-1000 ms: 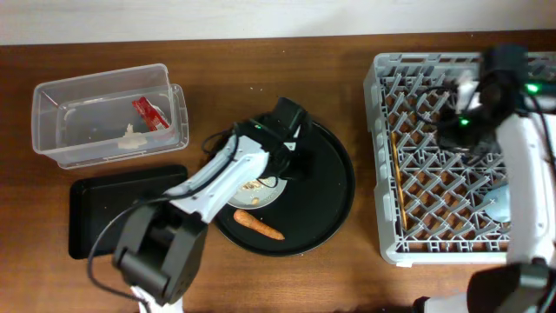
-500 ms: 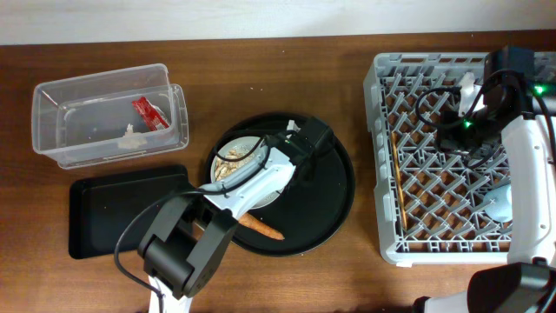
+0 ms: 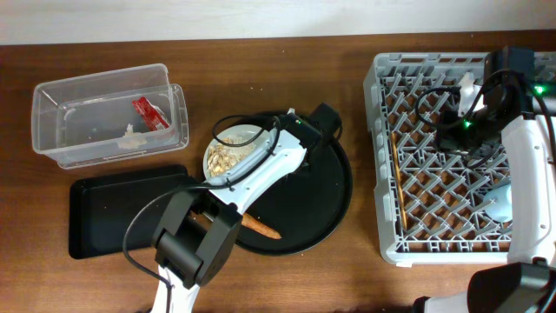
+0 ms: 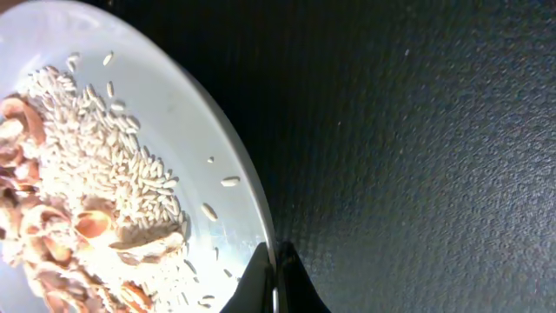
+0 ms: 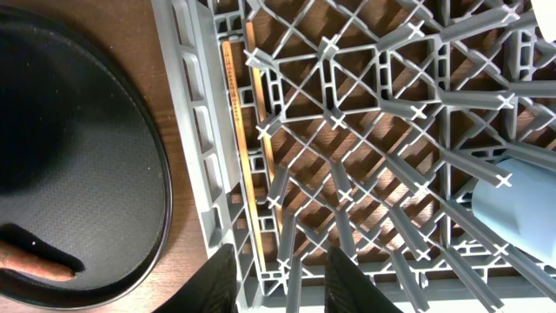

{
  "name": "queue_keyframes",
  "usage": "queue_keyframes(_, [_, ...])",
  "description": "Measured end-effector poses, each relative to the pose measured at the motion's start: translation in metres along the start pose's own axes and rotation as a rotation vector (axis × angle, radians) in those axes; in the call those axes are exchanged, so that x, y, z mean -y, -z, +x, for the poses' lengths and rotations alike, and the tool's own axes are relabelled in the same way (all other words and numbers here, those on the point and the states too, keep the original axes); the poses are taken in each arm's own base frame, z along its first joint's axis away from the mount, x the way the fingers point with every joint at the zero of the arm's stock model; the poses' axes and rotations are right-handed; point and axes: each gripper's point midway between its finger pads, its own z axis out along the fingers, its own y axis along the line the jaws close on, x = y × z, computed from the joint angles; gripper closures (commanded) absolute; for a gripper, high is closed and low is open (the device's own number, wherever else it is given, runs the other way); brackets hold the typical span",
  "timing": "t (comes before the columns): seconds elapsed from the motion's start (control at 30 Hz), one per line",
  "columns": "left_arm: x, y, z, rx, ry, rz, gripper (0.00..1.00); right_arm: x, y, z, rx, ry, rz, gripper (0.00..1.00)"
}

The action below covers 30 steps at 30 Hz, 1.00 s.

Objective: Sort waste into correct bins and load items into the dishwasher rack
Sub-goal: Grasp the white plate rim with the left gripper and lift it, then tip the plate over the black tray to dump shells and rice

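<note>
A pale plate (image 3: 209, 162) holding beige food scraps (image 3: 231, 156) rests on the back left of the round black tray (image 3: 326, 204). My left gripper (image 3: 276, 146) is shut on its right rim. In the left wrist view the jaws pinch the plate (image 4: 195, 143) edge, with rice and scraps (image 4: 78, 200) to the left. An orange carrot (image 3: 258, 226) lies on the tray's front. My right gripper (image 5: 282, 283) hangs open and holds nothing over the dishwasher rack (image 3: 387, 248), beside the chopsticks (image 5: 233, 130). A blue cup (image 3: 497, 202) lies in the rack.
A clear tub (image 3: 52, 96) at the back left holds a red wrapper (image 3: 149, 111) and a white tissue scrap (image 3: 130, 139). A shallow black rectangular tray (image 3: 113, 213) sits in front of it. The rack (image 5: 195, 174) wall stands close to the round tray (image 5: 78, 156).
My left gripper swung to the plate's right edge and shut on its rim. The plate now sits further back and left on the round tray. The right arm stayed almost still.
</note>
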Motion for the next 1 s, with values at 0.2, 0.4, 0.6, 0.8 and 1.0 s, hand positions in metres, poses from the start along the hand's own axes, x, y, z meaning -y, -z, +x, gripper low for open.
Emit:
queue_keyframes(0.2, [-0.03,0.016,0.033,-0.155,0.036,-0.096,1.0,0.0,0.0,0.0,0.0,0.0,0.0,0.67])
queue_keyframes(0.4, [-0.097,0.074,0.041,-0.181,0.195,-0.052,1.0,0.0,0.0,0.0,-0.001,0.0,0.0,0.67])
queue_keyframes(0.6, [-0.16,0.065,0.053,-0.275,0.404,-0.021,1.0,0.0,0.0,0.0,0.0,0.0,0.001,0.67])
queue_keyframes(0.8, [-0.181,0.019,0.07,-0.366,0.512,0.107,1.0,0.0,0.0,0.0,0.0,0.0,0.001,0.67])
queue_keyframes(1.0, [-0.213,0.008,0.069,-0.358,0.576,0.503,1.0,0.0,0.0,0.0,0.0,0.0,0.001,0.67])
